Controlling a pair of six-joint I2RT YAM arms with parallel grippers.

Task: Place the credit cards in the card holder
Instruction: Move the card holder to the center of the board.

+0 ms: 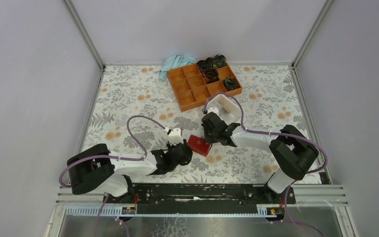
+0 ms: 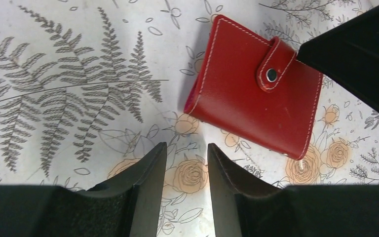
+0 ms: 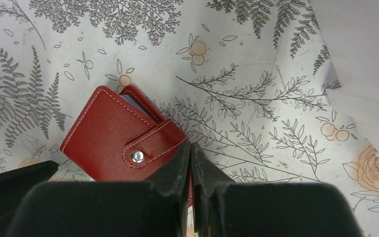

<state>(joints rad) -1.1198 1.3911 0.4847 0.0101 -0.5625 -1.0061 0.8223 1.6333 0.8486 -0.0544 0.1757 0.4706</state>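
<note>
Plain grey walls [image 1: 29, 74] enclose a floral-patterned table [image 1: 128, 98].

Nothing legible in any of the three views. Card holder [image 2: 246, 108] plain-faced, bearing only white stitching and a metal snap [image 2: 272, 74]; any stamp on that snap too small to make out.
</note>
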